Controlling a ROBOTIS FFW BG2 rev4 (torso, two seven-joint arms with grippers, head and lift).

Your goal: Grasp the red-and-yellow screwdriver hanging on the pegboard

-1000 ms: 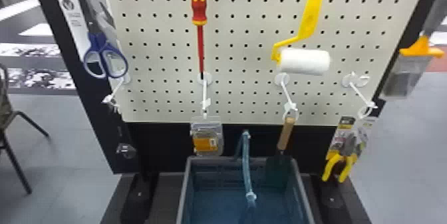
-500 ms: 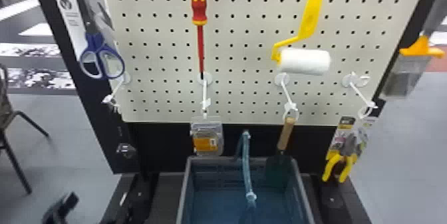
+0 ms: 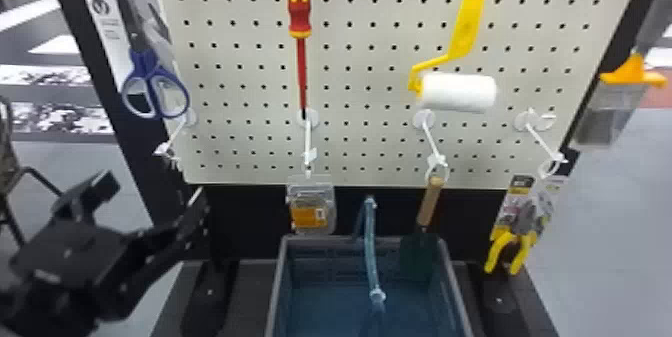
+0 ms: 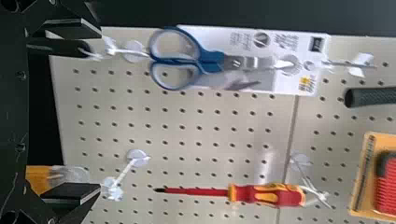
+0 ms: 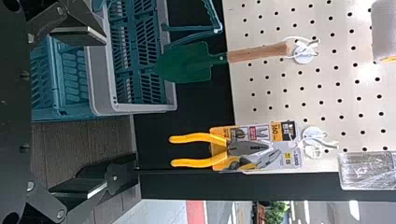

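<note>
A: Where's the screwdriver [image 3: 299, 16]?

B: Hanging on the pegboard [image 3: 350, 86], red-and-yellow handle up, tip down. In the left wrist view, a white hook reaches the handle end.

A: And what's around it?

B: The blue-handled scissors [image 3: 142, 61] hang to its left. To its right there's a yellow paint roller [image 3: 459, 92] with a white sleeve. Below it, a clear pack [image 3: 310, 216] with an orange label hangs from another white hook.

A: How about the left hand [image 3: 156, 190]?

B: Low on the left, nearer than the board. Its two black fingers are apart, and it's well apart from the screwdriver.

A: The right hand [image 5: 105, 112]?

B: Fingers apart too, in the right wrist view.

A: Anything else on the right?

B: A trowel [image 3: 429, 206] hangs by its wooden handle, green blade down, near the far rim of the grey-rimmed crate [image 3: 278, 281]. Farther right, yellow-handled pliers [image 3: 524, 251] hang on their card, handles down.
</note>
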